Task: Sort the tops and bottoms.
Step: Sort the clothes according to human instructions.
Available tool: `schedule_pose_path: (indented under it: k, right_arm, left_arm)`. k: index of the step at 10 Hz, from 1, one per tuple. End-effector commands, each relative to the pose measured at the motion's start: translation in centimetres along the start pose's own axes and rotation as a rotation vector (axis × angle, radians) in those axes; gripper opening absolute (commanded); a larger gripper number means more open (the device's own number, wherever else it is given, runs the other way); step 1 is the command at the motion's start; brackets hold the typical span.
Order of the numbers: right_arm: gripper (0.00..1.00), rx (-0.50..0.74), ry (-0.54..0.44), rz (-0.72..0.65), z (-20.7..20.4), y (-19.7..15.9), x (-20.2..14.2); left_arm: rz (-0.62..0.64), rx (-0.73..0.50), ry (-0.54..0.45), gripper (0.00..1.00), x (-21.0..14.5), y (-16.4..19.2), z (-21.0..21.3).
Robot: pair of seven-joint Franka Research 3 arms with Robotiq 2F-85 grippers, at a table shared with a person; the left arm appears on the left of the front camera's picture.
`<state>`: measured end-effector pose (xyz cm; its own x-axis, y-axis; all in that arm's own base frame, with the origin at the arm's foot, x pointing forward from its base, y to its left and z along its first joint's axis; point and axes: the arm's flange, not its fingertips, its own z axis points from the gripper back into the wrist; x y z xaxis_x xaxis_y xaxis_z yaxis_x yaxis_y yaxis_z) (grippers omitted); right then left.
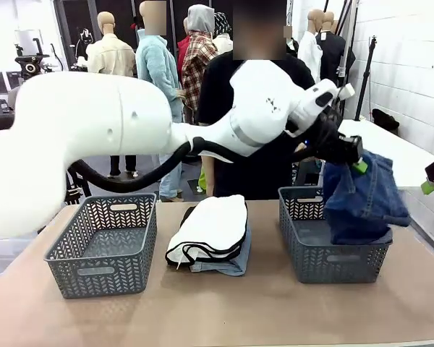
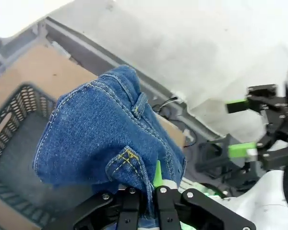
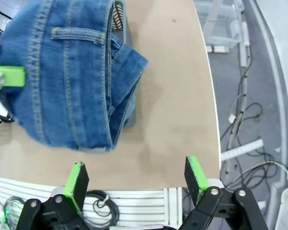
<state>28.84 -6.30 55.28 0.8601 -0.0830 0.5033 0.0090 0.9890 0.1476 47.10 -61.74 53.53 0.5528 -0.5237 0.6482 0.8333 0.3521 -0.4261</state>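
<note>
The dark blue jeans [image 1: 367, 196], thick denim with pale stitching, hang bunched over the right-hand grey lattice basket [image 1: 340, 264], pinched in the left gripper [image 2: 150, 186]. The right gripper [image 3: 137, 178] hangs spread above the brown counter [image 3: 173, 96].

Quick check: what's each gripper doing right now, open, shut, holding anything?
Left gripper: shut on the dark blue denim garment.
Right gripper: open, holding nothing.
</note>
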Motion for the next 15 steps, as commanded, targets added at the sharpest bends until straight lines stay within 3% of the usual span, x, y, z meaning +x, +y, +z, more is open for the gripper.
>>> schedule_pose_path:
  k: [1,4,7,13,15]
  right_arm:
    - [1.0,0.007,-0.009,-0.005,-0.2,0.0,0.0]
    - [1.0,0.007,-0.009,-0.005,-0.2,0.0,0.0]
    - [1.0,0.007,-0.009,-0.005,-0.2,0.0,0.0]
    - [1.0,0.007,-0.009,-0.005,-0.2,0.0,0.0]
    - [1.0,0.007,-0.009,-0.005,-0.2,0.0,0.0]
  left_arm:
    - [0.013,0.147,0.013,0.0,1.9,1.1,-1.0]
    - [-0.014,0.329,0.03,0.0,0.8,3.3,-2.2]
    - [-0.056,0.378,0.129,0.0,-0.7,3.7,-4.4]
    - [-0.001,0.386,0.334,0.0,-3.7,5.1,-7.8]
    - [-0.017,0.374,0.309,0.39,-3.5,5.1,-7.8]
